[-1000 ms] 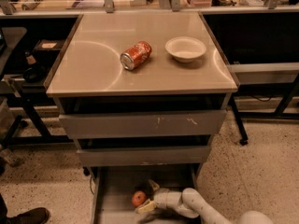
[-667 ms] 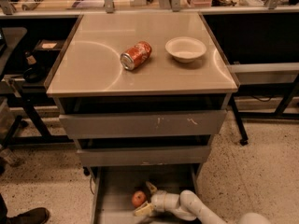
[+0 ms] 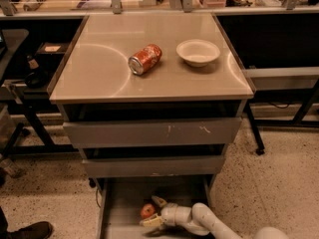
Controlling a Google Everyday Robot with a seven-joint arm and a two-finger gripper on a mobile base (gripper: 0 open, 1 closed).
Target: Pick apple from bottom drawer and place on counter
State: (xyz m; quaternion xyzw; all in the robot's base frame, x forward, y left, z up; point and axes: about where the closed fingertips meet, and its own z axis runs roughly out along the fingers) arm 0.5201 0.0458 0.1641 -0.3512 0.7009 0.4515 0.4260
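Note:
The small red-orange apple (image 3: 147,211) lies on the grey floor of the pulled-out bottom drawer (image 3: 119,208), below the cabinet's two upper drawers. My gripper (image 3: 151,212) reaches into that drawer from the lower right on its white arm. It is open, with one fingertip behind the apple and the other in front, so the apple sits between them. There is a gap on both sides. The beige counter (image 3: 99,73) on top of the cabinet is well above the gripper.
On the counter lie a crushed red-orange soda can (image 3: 145,59) and a white bowl (image 3: 198,52). Dark tables and frames flank the cabinet on both sides. A dark shoe (image 3: 27,230) sits on the speckled floor at the lower left.
The gripper has crept slightly left inside the bottom drawer, so its fingers now sit further around the apple. The apple, can and bowl have not moved.

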